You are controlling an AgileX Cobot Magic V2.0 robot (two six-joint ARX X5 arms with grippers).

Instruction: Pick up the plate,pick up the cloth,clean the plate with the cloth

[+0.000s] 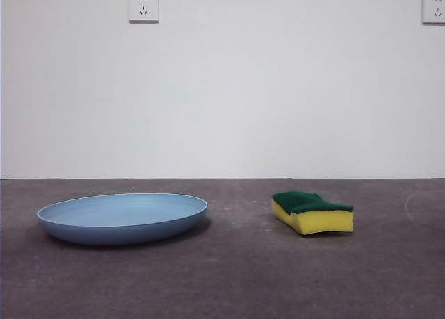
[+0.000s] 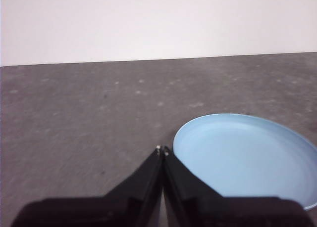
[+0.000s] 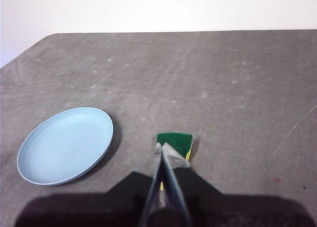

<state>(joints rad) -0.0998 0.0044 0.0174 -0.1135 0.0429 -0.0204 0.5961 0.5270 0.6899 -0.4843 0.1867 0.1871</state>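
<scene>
Table (image 1: 229, 277): only two things lie on it, a plate and a sponge.
Plate (image 1: 122, 218): low and flat; nothing stands over it or against its rim.
Sponge (image 1: 312, 212): lies flat, green side up, with bare table on every side.
Gap between them: plate and sponge lie well apart, with open table between.
Front edge: bare table runs before both things.
Back edge: bare table runs behind both, up to the wall (image 1: 222, 90).
Above: no arm hangs over either thing in the front view.
</scene>
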